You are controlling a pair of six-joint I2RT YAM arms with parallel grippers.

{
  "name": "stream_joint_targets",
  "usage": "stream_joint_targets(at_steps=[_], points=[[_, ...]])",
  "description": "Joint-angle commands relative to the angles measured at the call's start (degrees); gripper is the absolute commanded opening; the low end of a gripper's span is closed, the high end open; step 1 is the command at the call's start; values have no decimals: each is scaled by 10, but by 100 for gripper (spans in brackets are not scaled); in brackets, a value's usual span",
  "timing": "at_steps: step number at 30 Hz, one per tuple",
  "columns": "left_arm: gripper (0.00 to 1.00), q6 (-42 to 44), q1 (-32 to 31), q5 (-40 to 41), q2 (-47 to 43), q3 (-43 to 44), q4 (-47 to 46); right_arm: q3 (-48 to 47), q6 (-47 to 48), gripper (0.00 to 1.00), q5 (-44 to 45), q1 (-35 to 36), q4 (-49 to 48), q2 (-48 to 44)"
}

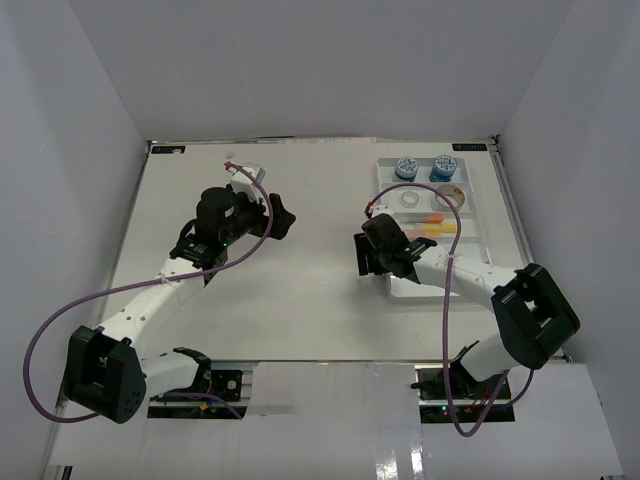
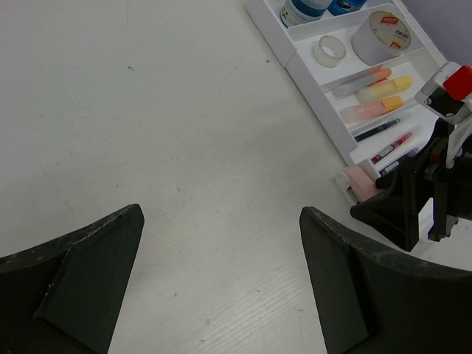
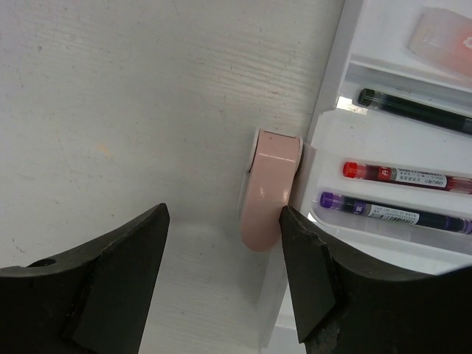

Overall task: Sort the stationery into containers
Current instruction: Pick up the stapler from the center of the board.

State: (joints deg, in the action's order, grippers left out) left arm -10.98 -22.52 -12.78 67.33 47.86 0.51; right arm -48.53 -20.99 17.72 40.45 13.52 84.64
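While the top view is too coarse to show the piece being worked on, it gives the layout. The right gripper [image 1: 375, 255] hangs low at the near-left corner of the white tray [image 1: 476, 225]. The left gripper [image 1: 275, 215] sits well apart over the bare table [image 1: 300, 300], with nothing near its jaws.

From the left wrist, the left gripper [image 2: 221, 273] stands spread wide and empty. Far ahead and to its right, a pink stapler [image 2: 360, 181] lies on the table against the outer wall of the tray [image 2: 313, 96]. The other arm's dark fingers are just beside it.

From the right wrist, the right gripper [image 3: 221, 273] is parted and pinches nothing. The pink stapler [image 3: 268, 184] lies between the jaws, hard by the right finger and well clear of the left one. Just beyond the right finger runs the tray wall [image 3: 335, 66], with a red pen [image 3: 405, 175] and a purple pen [image 3: 391, 212] inside.

The eraser looks light, slightly yielding and rubbery, so it should neither slip nor break under a firm pinch. Its long flat sides are the natural faces to take. One side seems flush to the wall, though, leaving the right finger little room, so gripping across the rounded near end may be easier.
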Motion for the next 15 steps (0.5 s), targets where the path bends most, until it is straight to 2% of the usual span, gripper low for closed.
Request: stream_joint_targets(at_steps=[1,15], points=[[98,0,-1,-8,0,24,9,-7,-13,69,57,-1,31,14],[98,-2,-2,-16,5,26,12,-7,-13,70,74,-1,38,7]])
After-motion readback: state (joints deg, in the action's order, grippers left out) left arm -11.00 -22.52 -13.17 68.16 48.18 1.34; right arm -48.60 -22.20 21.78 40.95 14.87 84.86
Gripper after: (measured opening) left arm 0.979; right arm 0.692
